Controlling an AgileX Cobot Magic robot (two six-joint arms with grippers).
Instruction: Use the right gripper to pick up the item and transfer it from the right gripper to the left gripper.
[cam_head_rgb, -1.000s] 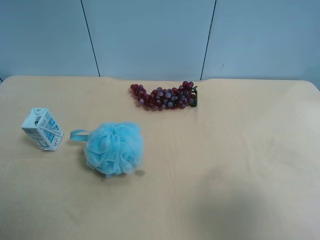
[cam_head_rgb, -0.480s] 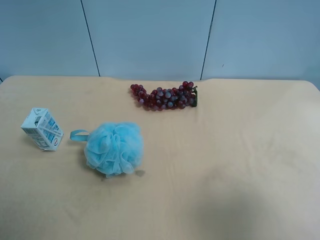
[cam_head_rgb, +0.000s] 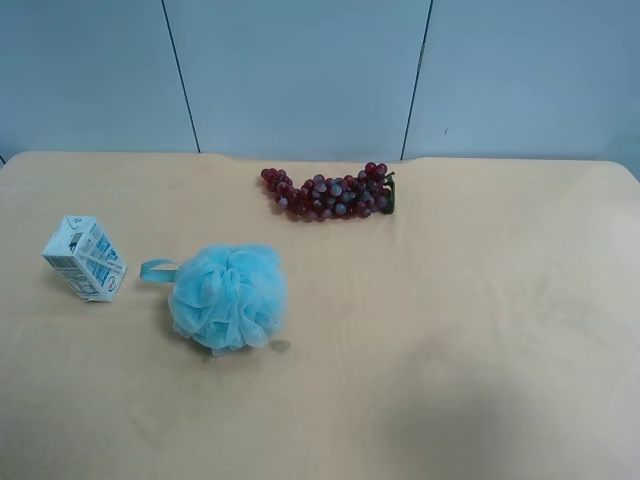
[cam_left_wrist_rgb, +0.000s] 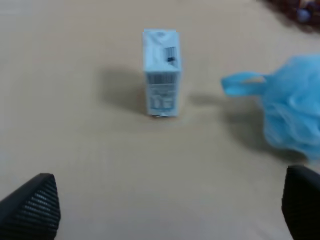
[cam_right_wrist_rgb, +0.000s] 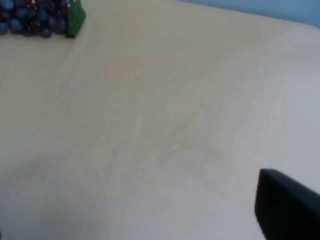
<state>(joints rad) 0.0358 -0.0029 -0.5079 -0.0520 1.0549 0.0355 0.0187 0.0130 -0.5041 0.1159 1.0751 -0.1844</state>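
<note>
- Right gripper (cam_right_wrist_rgb: 287, 207): only one dark finger tip pokes into the right wrist view, but its fingers are spread wide. It hangs over bare desk (cam_right_wrist_rgb: 165, 125), nothing pinched.
- Left gripper (cam_left_wrist_rgb: 170, 210): both fingers (cam_left_wrist_rgb: 32, 205) sit at opposite edges of the left wrist view, spread wide and empty.
- The item, a small white-and-blue drink carton (cam_left_wrist_rgb: 161, 72), stands upright on the desk, just beside the blue bath sponge (cam_head_rgb: 228, 296) and well apart from the grape bunch (cam_head_rgb: 330, 194).
- Probably light, with thin cardboard walls that dent easily. Best bet: pinch the flat sides mid-body, gently, not the flat top.
</note>
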